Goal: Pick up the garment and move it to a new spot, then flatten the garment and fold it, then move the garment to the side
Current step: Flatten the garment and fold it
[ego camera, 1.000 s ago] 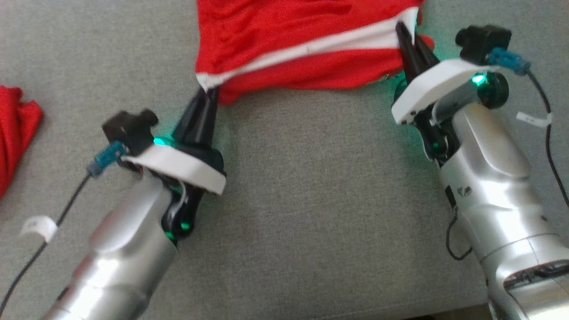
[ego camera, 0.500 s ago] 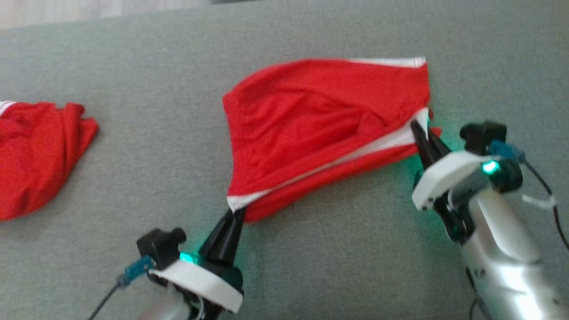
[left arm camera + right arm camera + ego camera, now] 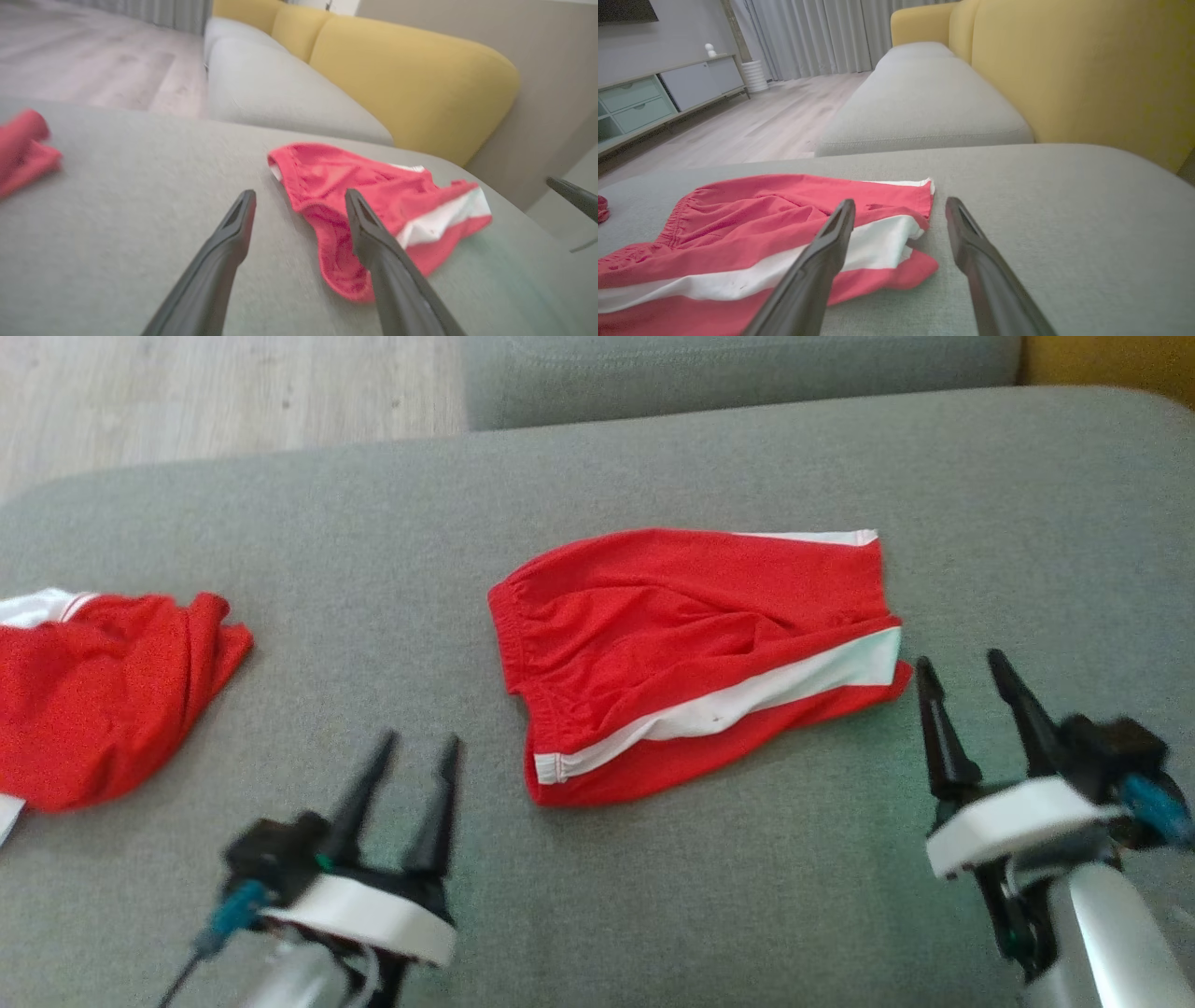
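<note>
The garment point(image 3: 691, 653), red shorts with a white side stripe, lies folded on the grey cushion point(image 3: 653, 896); it also appears in the left wrist view point(image 3: 373, 205) and the right wrist view point(image 3: 761, 233). My left gripper point(image 3: 417, 745) stands open at the lower left, a little to the left of the shorts' near waistband corner, touching nothing. My right gripper point(image 3: 962, 663) stands open just right of the shorts' striped leg end, with nothing between its fingers. In the wrist views the left gripper point(image 3: 299, 196) and right gripper point(image 3: 899, 203) both show spread fingers.
Another red garment point(image 3: 93, 691) lies crumpled at the cushion's left edge. A second grey cushion point(image 3: 738, 373) lies beyond, with a yellow sofa back point(image 3: 1087, 70) to the right. Wooden floor point(image 3: 224, 392) shows at the far left.
Both grippers have opened and let go of the shorts, which now lie on the cushion. The grippers have drawn back from the cloth. The head camera has tilted up.
</note>
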You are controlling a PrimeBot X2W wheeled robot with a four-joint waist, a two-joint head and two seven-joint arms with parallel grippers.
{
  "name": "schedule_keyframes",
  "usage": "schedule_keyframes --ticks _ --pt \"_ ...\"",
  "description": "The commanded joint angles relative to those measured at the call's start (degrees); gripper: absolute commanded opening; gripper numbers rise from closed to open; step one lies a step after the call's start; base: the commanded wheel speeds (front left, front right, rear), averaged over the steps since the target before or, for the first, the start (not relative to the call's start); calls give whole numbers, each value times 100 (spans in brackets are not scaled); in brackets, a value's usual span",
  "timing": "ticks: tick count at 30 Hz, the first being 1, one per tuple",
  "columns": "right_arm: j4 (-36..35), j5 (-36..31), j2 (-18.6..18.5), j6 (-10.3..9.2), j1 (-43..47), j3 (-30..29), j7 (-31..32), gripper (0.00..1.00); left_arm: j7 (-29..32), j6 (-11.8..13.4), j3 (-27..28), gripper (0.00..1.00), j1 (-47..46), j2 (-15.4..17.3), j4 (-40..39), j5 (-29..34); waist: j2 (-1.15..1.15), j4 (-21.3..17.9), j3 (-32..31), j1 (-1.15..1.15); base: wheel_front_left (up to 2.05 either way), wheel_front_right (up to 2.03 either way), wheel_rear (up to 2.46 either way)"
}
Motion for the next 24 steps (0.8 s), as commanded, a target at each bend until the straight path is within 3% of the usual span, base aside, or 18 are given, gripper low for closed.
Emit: schedule_keyframes --ticks 1,6,14,18,24 --pt "-470 -180 26 -5 46 25 -161 100 -70 120 552 100 -69 129 -353 254 0 -43 -112 1 0 0 0" --pt "-1145 -571 177 -5 596 -206 -285 100 -72 315 1474 100 362 14 -766 1159 0 -133 -294 1 0 0 0" --pt "-1402 -586 317 -5 848 -74 -36 100 -73 38 2123 100 775 -382 -643 1582 0 -179 -401 1 0 0 0" --pt "-1449 -539 347 -5 870 -22 31 100 -74 -242 2049 100 816 -487 -440 1692 0 -164 -360 1 0 0 0" --pt "-1450 -489 365 -5 802 58 60 100 445 -706 1259 100 444 -787 276 1703 0 -190 -260 1 0 0 0"
